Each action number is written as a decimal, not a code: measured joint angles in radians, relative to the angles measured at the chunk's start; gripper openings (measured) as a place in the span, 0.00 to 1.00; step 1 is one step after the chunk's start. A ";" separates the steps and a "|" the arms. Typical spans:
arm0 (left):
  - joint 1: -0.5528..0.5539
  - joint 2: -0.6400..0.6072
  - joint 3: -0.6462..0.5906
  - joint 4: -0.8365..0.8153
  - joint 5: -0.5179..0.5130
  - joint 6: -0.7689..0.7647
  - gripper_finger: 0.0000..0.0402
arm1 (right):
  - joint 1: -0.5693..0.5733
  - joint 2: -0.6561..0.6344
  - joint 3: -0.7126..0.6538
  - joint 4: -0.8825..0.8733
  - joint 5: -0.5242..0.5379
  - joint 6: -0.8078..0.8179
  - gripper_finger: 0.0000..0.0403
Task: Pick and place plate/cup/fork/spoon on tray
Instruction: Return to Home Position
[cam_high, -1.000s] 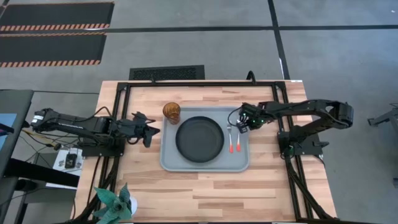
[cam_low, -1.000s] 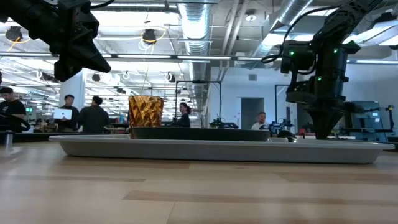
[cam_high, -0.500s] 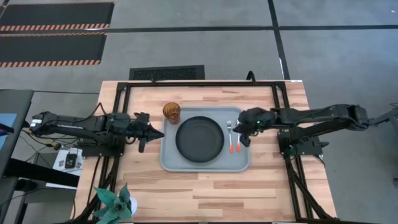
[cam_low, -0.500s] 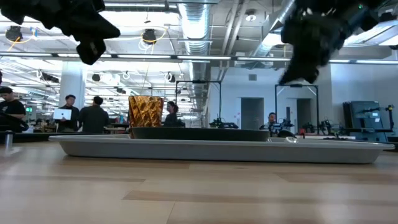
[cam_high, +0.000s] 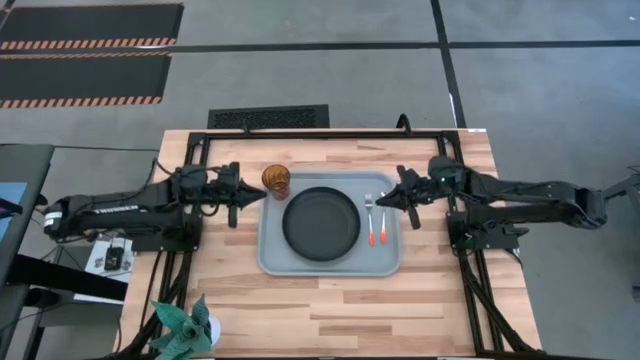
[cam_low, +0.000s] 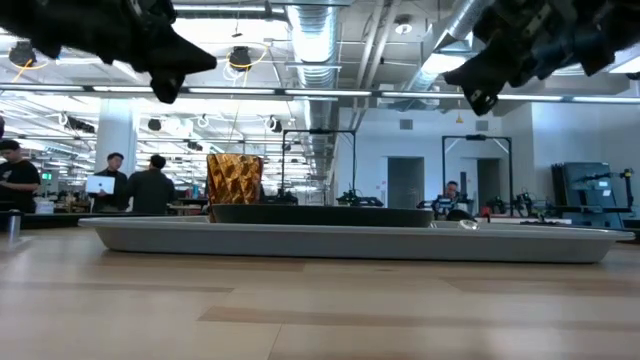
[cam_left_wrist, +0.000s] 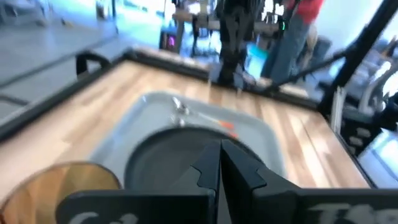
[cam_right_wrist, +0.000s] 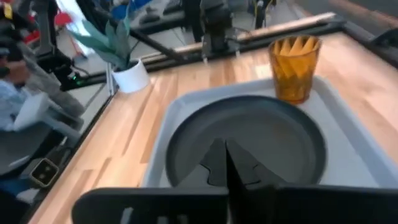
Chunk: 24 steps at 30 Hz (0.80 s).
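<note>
The grey-blue tray (cam_high: 270, 262) lies mid-table. On it are the black plate (cam_high: 321, 224), the amber cup (cam_high: 276, 181) at its far left corner, and the fork and spoon (cam_high: 375, 222), side by side at its right with red-orange handles toward the near edge. The fork is the one nearer the plate. My left gripper (cam_high: 262, 193) is shut and empty beside the cup, raised, pointing level toward the tray; it also shows in the low view (cam_low: 205, 62). My right gripper (cam_high: 383, 201) is shut and empty, raised over the tray's right rim (cam_low: 455, 75), pointing toward the plate.
A potted plant (cam_high: 188, 325) stands at the table's near left corner. Black frame rails (cam_high: 300, 133) run along the far and side edges. Bare wood lies between the tray and the near edge. People stand in the room behind (cam_low: 130, 185).
My right gripper has risen from just above the fork and spoon and has tipped from pointing down to level, pointing toward the plate. My left gripper has gone toward the far edge and a little toward the cup. Nothing on the tray has moved.
</note>
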 joint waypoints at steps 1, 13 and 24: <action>0.013 -0.004 -0.027 0.059 0.010 -0.003 0.00 | -0.017 -0.009 -0.023 0.032 -0.025 0.002 0.01; 0.040 -0.196 -0.256 0.251 -0.033 -0.060 0.00 | -0.053 -0.271 -0.177 0.095 0.005 -0.031 0.01; 0.040 -0.476 -0.268 -0.049 -0.103 -0.030 0.00 | -0.059 -0.564 -0.340 0.139 0.107 0.003 0.00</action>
